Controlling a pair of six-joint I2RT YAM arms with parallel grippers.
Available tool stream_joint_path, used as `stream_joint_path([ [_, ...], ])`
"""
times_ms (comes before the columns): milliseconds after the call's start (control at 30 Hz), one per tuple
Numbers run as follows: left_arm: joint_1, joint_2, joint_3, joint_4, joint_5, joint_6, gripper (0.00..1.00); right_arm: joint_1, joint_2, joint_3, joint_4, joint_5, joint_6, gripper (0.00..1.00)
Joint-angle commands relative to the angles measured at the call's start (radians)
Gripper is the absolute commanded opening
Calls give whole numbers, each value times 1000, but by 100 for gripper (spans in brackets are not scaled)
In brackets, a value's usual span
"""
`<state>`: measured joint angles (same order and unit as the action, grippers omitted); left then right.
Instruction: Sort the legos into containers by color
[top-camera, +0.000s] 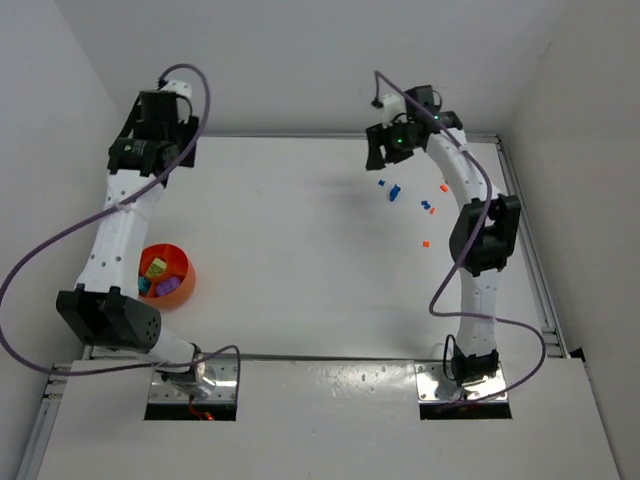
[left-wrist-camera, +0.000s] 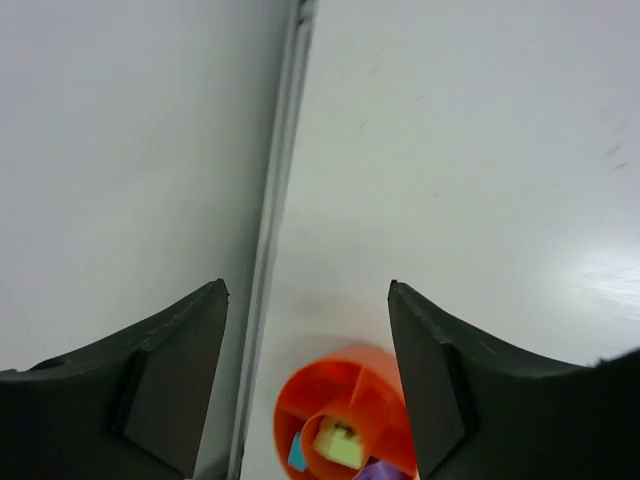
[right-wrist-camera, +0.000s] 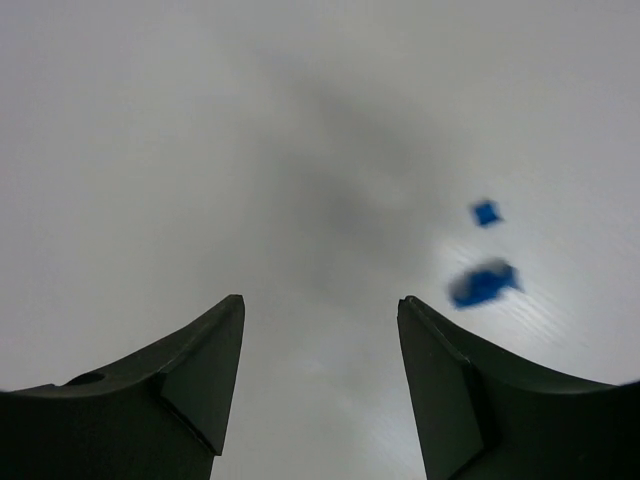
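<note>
The orange bowl (top-camera: 165, 275) stands at the table's left side and holds a yellow lego (top-camera: 155, 267), a purple one (top-camera: 168, 288) and a cyan one (top-camera: 143, 285). My left gripper (top-camera: 140, 155) hangs open and empty high above the far-left corner. In its wrist view the bowl (left-wrist-camera: 345, 400) lies low between the open fingers (left-wrist-camera: 308, 300). My right gripper (top-camera: 385, 157) is open and empty above the far right. Two blue legos (top-camera: 381, 183) (top-camera: 395, 192) lie just below it. They show right of the fingers (right-wrist-camera: 320, 305) in the right wrist view (right-wrist-camera: 486, 212) (right-wrist-camera: 483, 283).
Small orange bits (top-camera: 445, 187) (top-camera: 425, 243) and a blue-and-orange pair (top-camera: 430, 208) lie on the white table near the right arm. A metal rail (left-wrist-camera: 275, 200) runs along the table's left edge, another along the right edge (top-camera: 525, 240). White walls enclose the table.
</note>
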<state>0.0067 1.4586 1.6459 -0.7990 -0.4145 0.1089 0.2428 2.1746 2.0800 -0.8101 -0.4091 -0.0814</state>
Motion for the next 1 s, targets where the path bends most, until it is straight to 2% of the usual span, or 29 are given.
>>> stream_joint_path([
  [0,-158,84,115,-89,66,8,71,-112,49,46,31,141,57,63],
  [200,-306,176,192,-89,204,-14,77,-275,117,109,104,305,38,63],
  [267,-315,177,192,-74,255,-14,79,-342,175,149,117,351,69,69],
  [333,-339,177,166,-36,267,-3,80,-382,203,192,132,351,107,69],
  [433,-352,187,166,-14,246,8,80,-448,263,232,141,291,165,66],
  [467,-352,187,166,-14,235,8,80,-476,272,232,141,271,181,62],
  [600,-361,197,166,-14,226,8,80,-508,292,210,150,245,235,57],
  [767,-370,197,147,-14,217,8,81,-542,339,210,161,234,272,57],
  [967,-379,206,128,-14,171,8,81,-562,363,210,170,72,315,56],
])
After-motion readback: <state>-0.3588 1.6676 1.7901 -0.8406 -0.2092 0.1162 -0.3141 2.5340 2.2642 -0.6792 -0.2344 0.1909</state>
